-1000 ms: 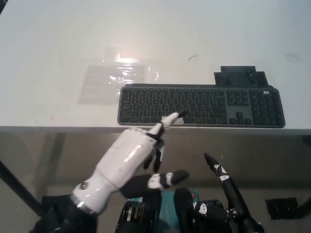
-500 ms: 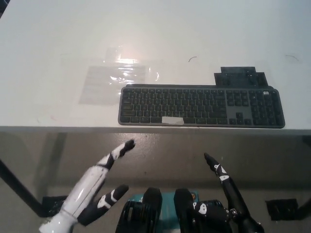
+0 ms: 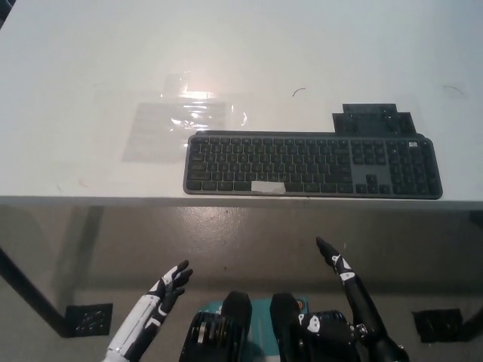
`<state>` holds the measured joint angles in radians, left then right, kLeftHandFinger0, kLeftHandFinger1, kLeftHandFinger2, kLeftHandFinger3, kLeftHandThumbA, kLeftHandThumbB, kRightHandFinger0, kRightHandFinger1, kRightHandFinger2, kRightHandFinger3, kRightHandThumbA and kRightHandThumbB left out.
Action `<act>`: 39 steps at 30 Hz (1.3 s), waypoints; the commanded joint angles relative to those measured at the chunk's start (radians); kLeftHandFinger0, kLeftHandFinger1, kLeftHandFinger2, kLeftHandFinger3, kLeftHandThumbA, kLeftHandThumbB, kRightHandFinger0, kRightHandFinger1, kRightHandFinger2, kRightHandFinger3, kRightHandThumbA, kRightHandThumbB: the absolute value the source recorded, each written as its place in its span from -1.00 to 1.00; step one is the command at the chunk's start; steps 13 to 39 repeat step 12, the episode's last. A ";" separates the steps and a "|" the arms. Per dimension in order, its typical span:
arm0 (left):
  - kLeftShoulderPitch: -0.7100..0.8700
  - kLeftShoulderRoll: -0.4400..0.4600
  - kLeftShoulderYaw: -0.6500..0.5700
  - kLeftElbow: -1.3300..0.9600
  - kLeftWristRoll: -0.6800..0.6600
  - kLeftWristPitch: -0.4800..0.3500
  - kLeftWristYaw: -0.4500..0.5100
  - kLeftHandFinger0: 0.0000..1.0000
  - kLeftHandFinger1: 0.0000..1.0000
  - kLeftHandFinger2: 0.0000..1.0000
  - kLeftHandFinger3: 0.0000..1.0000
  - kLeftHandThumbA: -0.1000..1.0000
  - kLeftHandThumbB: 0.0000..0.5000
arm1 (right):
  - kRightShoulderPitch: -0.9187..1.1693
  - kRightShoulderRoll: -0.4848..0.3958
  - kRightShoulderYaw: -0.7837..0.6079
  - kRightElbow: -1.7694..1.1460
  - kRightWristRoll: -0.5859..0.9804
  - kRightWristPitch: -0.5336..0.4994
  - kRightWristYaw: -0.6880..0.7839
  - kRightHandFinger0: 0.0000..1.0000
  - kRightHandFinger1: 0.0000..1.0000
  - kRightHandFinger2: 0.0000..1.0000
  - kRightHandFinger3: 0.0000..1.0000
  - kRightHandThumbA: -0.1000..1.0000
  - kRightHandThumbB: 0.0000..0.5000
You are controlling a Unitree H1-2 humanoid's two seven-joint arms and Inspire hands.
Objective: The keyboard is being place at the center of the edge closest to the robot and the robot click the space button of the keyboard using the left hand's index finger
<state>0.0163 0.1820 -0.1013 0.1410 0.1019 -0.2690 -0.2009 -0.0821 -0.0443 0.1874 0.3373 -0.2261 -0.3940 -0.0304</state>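
Note:
A dark grey keyboard (image 3: pixel 311 165) lies along the near edge of the white table (image 3: pixel 90 68), a little right of centre. Its space bar (image 3: pixel 268 187) carries a pale strip of tape. My white left hand (image 3: pixel 155 305) hangs low at the lower left, below the table edge and well away from the keys, with its fingers stretched out and nothing in it. My black right hand (image 3: pixel 351 286) rests at the lower right, also below the table, holding nothing, with a finger pointing up toward the table.
A clear plastic sheet (image 3: pixel 181 121) with glare lies on the table left of and behind the keyboard. A dark flat block (image 3: pixel 371 119) sits just behind the keyboard's right part. Table legs and floor plates (image 3: pixel 90 318) show underneath.
My left hand has drawn back from the space bar, dropping down and to the left until it hangs below the table edge. The keyboard and the right hand have stayed put.

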 commanded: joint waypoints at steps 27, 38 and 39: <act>-0.040 0.002 0.039 0.065 -0.026 -0.069 0.024 1.00 1.00 1.00 1.00 1.00 0.48 | -0.014 0.011 -0.006 -0.012 0.022 -0.076 -0.009 1.00 1.00 1.00 1.00 1.00 0.30; -0.040 0.002 0.039 0.065 -0.026 -0.069 0.024 1.00 1.00 1.00 1.00 1.00 0.48 | -0.014 0.011 -0.006 -0.012 0.022 -0.076 -0.009 1.00 1.00 1.00 1.00 1.00 0.30; -0.040 0.002 0.039 0.065 -0.026 -0.069 0.024 1.00 1.00 1.00 1.00 1.00 0.48 | -0.014 0.011 -0.006 -0.012 0.022 -0.076 -0.009 1.00 1.00 1.00 1.00 1.00 0.30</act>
